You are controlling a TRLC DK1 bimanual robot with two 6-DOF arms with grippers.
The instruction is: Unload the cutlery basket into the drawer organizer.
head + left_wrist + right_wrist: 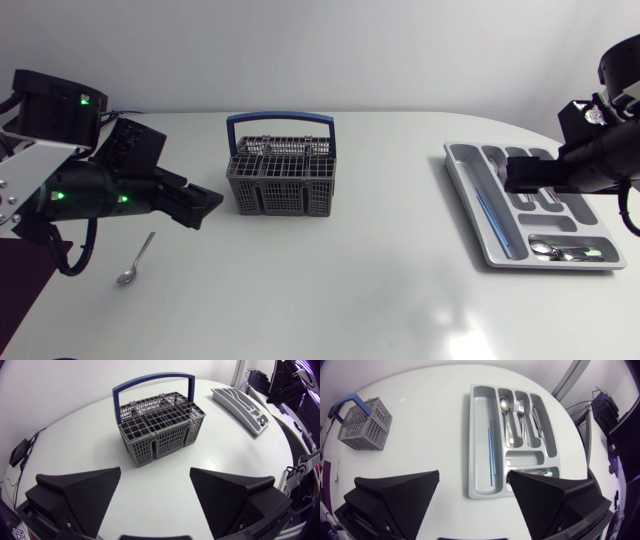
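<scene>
Standing mid-bench (340, 300) in the head view, the grey cutlery basket (283, 172) shows a blue handle. The left end effector (208, 203) hangs just to the basket's left, apart from it. A loose spoon (135, 262) lies on the bench further left of the basket. Well to the basket's right sits the drawer organizer (465, 195), with the right end effector (512, 176) over it.

From the left wrist view, the left end effector (155, 474) is released, its fingers spread wide. The basket (160, 422) stands upright ahead of it, and the organizer (240, 402) lies well beyond the basket.

From the right wrist view, the right end effector (474, 476) is also released, its fingers spread above the organizer (471, 420). A thin blue stick (491, 452) lies in the long compartment, the one nearest the basket (362, 425). A second spoon (505, 410) and a fork (520, 409) lie in narrow compartments farther from the basket, which stands well apart from the organizer.
</scene>
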